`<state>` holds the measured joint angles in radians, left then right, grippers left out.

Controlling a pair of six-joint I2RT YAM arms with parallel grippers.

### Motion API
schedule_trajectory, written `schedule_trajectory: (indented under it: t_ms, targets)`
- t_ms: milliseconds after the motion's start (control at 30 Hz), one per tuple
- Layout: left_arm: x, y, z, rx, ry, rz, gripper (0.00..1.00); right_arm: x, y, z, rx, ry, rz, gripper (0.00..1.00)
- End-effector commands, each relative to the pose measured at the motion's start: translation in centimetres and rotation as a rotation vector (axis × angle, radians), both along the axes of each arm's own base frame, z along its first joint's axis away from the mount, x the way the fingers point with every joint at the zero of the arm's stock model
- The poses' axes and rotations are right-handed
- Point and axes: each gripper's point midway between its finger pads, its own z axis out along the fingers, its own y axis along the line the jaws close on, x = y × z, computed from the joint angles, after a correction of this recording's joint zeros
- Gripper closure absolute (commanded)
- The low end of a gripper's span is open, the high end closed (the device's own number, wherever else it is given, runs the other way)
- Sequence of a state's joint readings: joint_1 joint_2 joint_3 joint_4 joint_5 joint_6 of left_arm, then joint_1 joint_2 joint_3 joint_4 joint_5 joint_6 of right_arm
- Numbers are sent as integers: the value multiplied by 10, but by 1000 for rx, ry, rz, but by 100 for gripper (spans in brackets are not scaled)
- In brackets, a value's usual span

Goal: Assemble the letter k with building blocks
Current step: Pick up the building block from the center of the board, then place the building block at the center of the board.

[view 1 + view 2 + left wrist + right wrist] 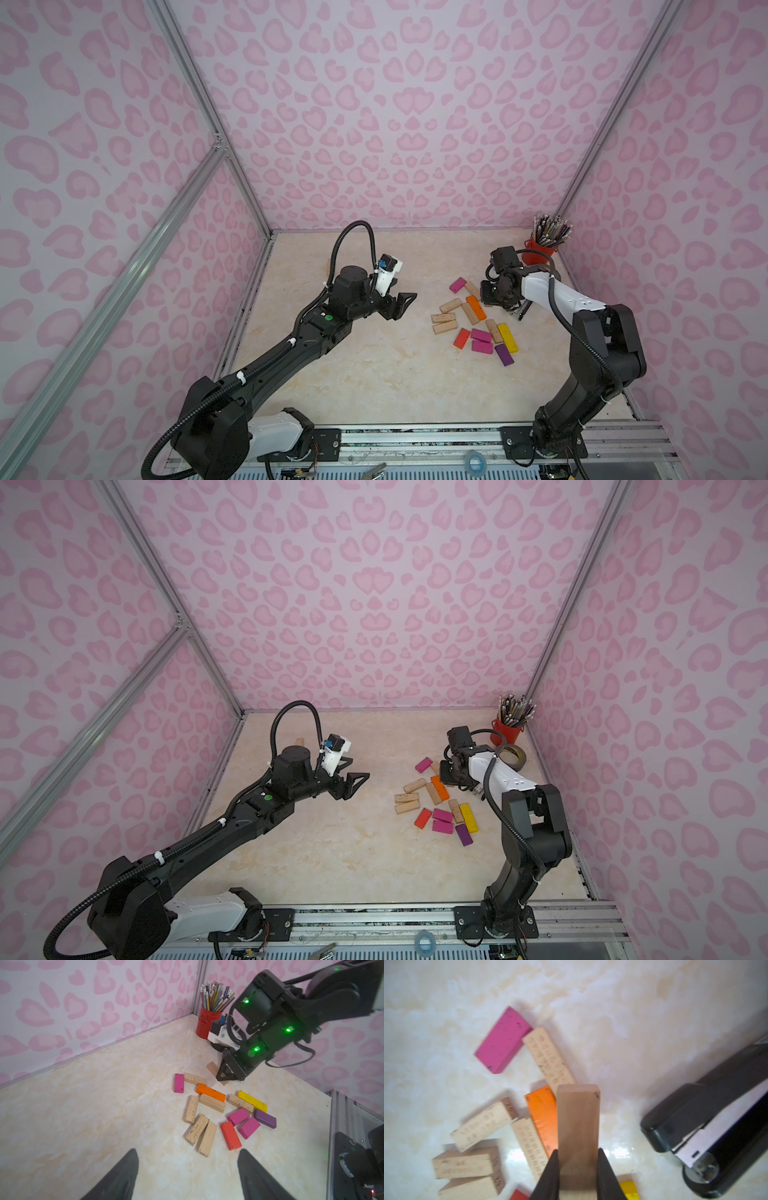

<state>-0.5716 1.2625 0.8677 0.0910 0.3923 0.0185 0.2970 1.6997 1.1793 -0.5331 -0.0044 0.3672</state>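
The building blocks lie scattered on the right half of the table: three magenta ones (457,284), an orange one (476,307), a yellow one (508,337), a purple one (504,354), a red one (461,338) and several plain wooden ones (444,318). My right gripper (578,1150) is shut on a plain wooden block (578,1118), held just above the far edge of the pile. The left wrist view shows that block (212,1068) sticking out of the right gripper (227,1076). My left gripper (401,305) hovers open and empty left of the pile.
A red cup of pencils (540,249) stands in the far right corner with a grey tape roll (512,756) beside it. A black stapler (708,1136) lies right next to the held block. One more wooden piece (299,742) lies behind the left arm. Patterned walls enclose three sides.
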Motion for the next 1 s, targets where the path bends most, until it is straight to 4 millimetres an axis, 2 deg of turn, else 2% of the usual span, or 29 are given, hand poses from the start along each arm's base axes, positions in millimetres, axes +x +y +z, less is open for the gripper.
schedule_trajectory:
  t_ms: [0, 100, 233, 333, 467, 600, 767, 900, 967]
  targets:
    - [19, 22, 7, -56, 16, 136, 22, 1, 35, 9, 71, -34, -34, 79]
    - [35, 54, -2, -82, 63, 277, 22, -1, 78, 10, 100, -49, -11, 81]
    - [47, 93, -23, -112, 157, 418, 22, -1, 135, -5, 107, -46, 12, 81]
    - [51, 114, -36, -134, 213, 492, 22, 0, 173, -20, 129, -35, 31, 81]
    - [53, 139, -51, -152, 273, 584, 23, 2, 212, -39, 116, -32, 52, 81]
    - [53, 151, -60, -157, 306, 621, 22, 4, 238, -56, 123, -23, 48, 81]
    - [57, 162, -76, -117, 354, 698, 22, 5, 259, -77, 127, -1, 40, 80]
    - [59, 168, -84, -97, 383, 743, 23, 4, 264, -87, 126, 14, 35, 76]
    - [61, 170, -88, -89, 395, 765, 23, 2, 265, -90, 126, 22, 38, 69]
